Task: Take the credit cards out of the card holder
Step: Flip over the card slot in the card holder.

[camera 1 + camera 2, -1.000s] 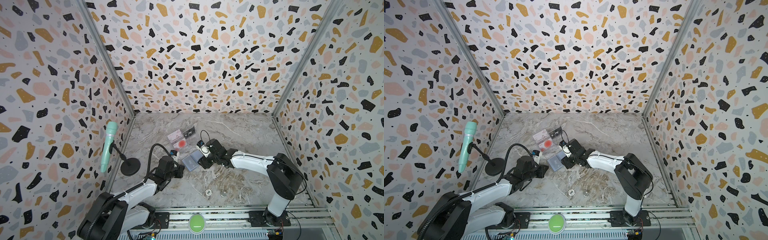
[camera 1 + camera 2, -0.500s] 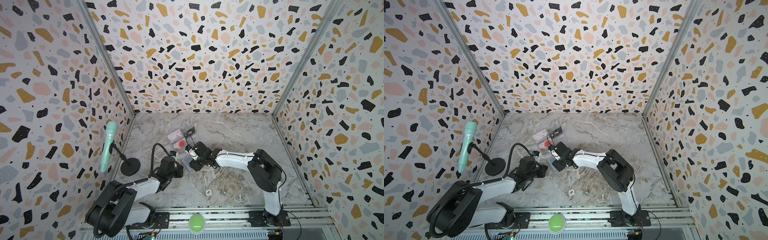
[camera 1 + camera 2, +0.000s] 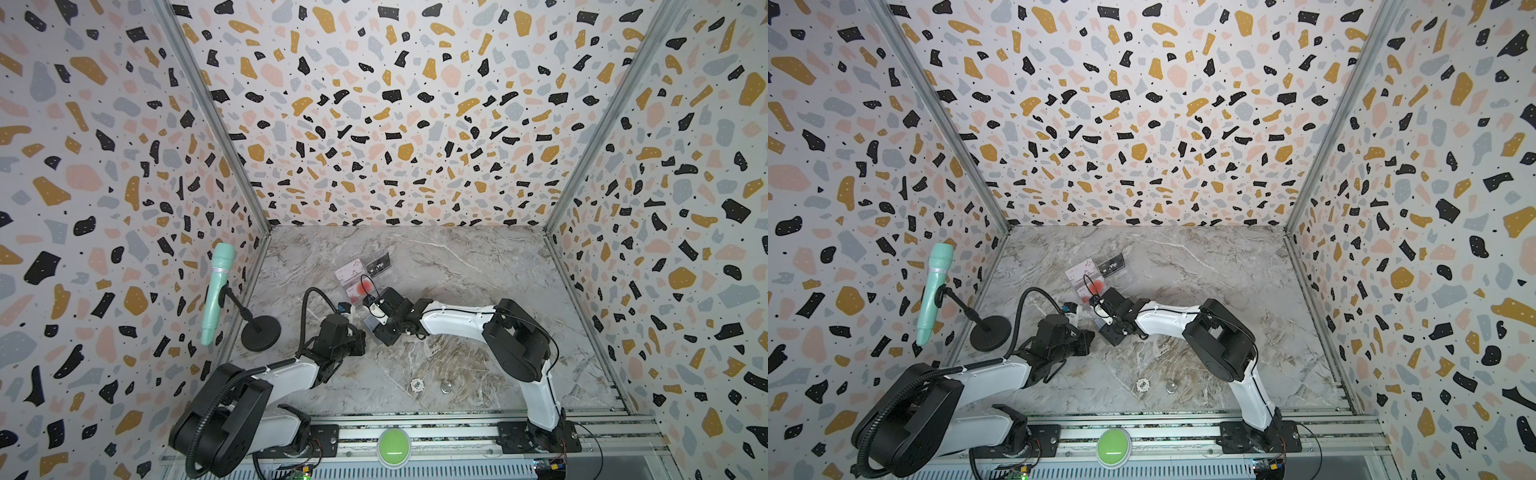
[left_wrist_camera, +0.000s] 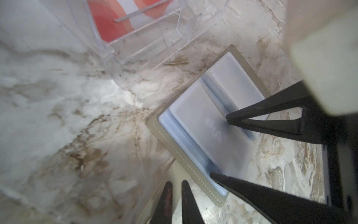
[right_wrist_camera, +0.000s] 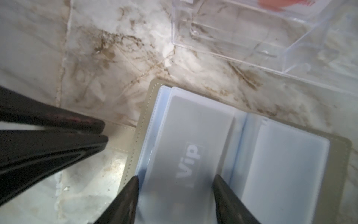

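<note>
- While one taupe-grey bifold card holder (image 5: 286,164) lies open, one sleeved "VIP" card (image 5: 186,161) is seen inside; three plastic cards (image 3: 348,269) are counted nearby.
- Astride it the right gripper (image 5: 175,177) is spread; the left gripper (image 4: 177,183) is pressed together.
- Underneath, a marble tabletop (image 3: 457,270) is seen; around, terrazzo walls (image 3: 374,104).

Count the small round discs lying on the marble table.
2. A white disc lies near the front rail; a silvery disc lies beside it, not touching. More could be hidden from view.
</note>
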